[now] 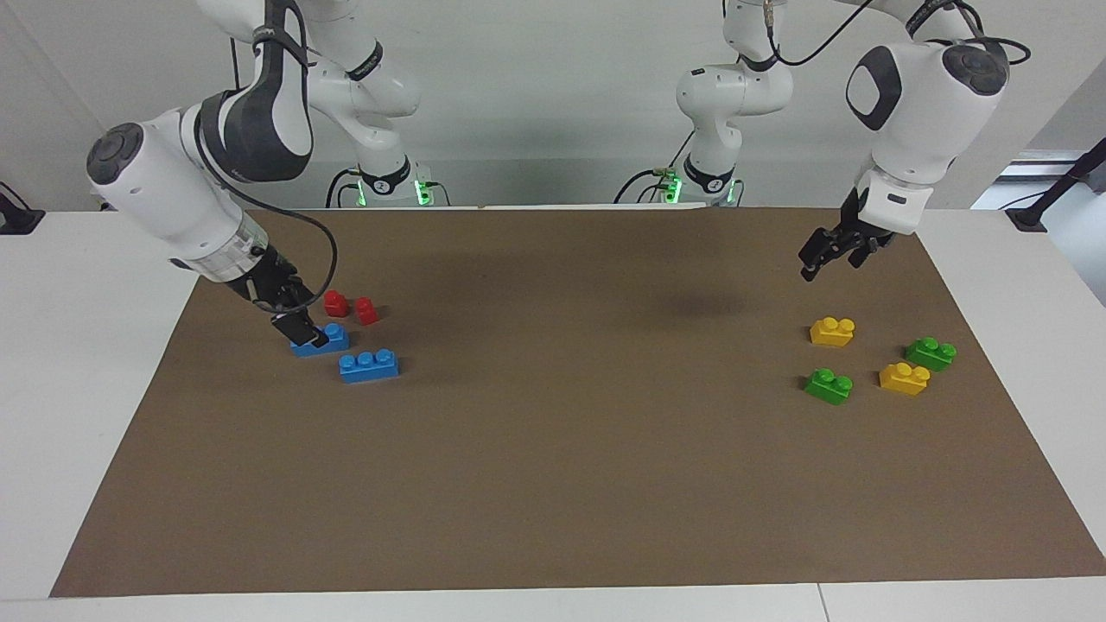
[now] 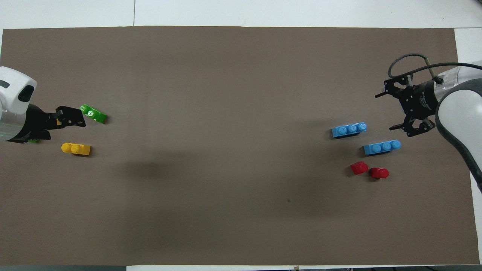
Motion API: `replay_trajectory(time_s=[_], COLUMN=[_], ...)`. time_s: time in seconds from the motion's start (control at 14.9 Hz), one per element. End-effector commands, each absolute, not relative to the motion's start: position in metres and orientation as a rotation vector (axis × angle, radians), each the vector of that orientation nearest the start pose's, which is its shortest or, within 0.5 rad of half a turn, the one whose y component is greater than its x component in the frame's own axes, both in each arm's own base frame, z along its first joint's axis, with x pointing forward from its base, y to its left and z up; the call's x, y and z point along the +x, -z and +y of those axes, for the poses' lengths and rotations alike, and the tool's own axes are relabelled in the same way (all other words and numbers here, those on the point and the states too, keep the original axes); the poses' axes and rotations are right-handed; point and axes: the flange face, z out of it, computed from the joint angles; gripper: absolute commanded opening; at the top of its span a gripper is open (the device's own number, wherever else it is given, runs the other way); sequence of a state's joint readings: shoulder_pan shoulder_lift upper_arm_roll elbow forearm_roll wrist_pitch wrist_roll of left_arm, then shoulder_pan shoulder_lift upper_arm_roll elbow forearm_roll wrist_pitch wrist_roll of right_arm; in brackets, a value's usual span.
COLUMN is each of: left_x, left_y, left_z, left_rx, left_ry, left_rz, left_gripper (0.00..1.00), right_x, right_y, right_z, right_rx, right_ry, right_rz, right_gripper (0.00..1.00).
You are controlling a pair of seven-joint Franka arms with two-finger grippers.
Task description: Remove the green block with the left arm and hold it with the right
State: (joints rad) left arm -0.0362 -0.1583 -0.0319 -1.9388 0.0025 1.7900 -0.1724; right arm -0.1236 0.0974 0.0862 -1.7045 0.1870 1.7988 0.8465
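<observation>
The green block [image 1: 829, 385] lies on the brown mat at the left arm's end, also in the overhead view [image 2: 94, 113]. A second green brick [image 1: 931, 352] lies beside it, nearer that end of the table. My left gripper [image 1: 828, 257] hangs open and empty, high over the mat; from overhead my left gripper [image 2: 77, 117] shows beside the green block, not touching it. My right gripper [image 1: 299, 323] is open and empty, over the mat beside two blue bricks [image 1: 320, 339]; it also shows in the overhead view [image 2: 388, 111].
Two yellow bricks [image 1: 832, 331] [image 1: 904, 378] lie close around the green ones. Two red pieces [image 1: 350, 307] lie at the right arm's end. The brown mat [image 1: 553, 484] covers the white table.
</observation>
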Motion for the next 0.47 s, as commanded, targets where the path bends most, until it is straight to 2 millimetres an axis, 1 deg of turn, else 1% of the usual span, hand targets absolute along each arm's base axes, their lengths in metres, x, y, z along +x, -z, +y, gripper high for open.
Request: replay_trajectory(time_s=[0.0,0.07,0.13,0.2,0.33,0.4], left_x=[0.526,0.53,0.531,0.531,0.533,0.535], left_y=[-0.584,-0.598,-0.604,-0.603,-0.599,-0.593], left_z=[-0.04,-0.041,-0.042,-0.042,-0.039,-0.036], left_rx=[-3.106,-3.106,-3.106,-3.107,-3.109,-3.11], left_ry=[-0.03,-0.033,-0.038,-0.036,-0.015,0.014], left_rz=[-0.04,-0.037,-0.038,-0.038,-0.042,-0.048], left_gripper=[1.0,1.0,1.0,1.0,1.0,1.0], right_x=[0.584,0.583,0.58,0.576,0.563,0.556], right_y=[-0.55,-0.557,-0.564,-0.573,-0.589,-0.597], right_z=[-0.007,-0.009,-0.009,-0.009,-0.007,-0.008], right_rx=[-2.799,-2.843,-2.88,-2.91,-2.956,-2.987], right_ry=[-0.036,-0.006,0.017,0.042,0.026,0.033], right_rz=[1.098,0.998,0.889,0.789,0.648,0.589], right_gripper=[1.0,1.0,1.0,1.0,1.0,1.0])
